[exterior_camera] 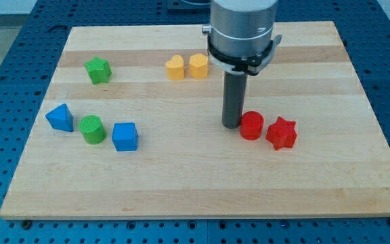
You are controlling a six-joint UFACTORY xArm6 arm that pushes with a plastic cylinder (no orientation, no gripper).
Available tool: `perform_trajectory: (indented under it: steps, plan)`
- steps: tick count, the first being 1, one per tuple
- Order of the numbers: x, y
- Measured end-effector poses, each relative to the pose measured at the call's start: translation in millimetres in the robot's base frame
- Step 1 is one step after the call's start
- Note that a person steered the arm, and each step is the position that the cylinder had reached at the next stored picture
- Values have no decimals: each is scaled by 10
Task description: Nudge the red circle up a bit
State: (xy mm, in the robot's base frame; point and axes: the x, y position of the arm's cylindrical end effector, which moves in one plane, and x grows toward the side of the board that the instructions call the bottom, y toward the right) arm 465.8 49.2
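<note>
The red round cylinder block [252, 126] lies right of centre on the wooden counter [181, 190], just left of the red star block [281, 133], with my tip [232, 125] just at its left, not yet below for pushing upward; no claw exists.

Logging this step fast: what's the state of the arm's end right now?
No gripper: my tip holds nothing.
It stands at the red circle's left edge in the view, about touching; contact cannot be told.

The red circle [252, 126], a short upright cylinder, stands flat on the board's right half.
</note>
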Motion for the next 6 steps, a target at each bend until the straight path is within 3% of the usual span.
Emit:
perform_trajectory:
  steps: [2, 3, 5, 6]
  plan:
    - [486, -385]
    - [668, -276]
    - [4, 64]
    - [-87, 54]
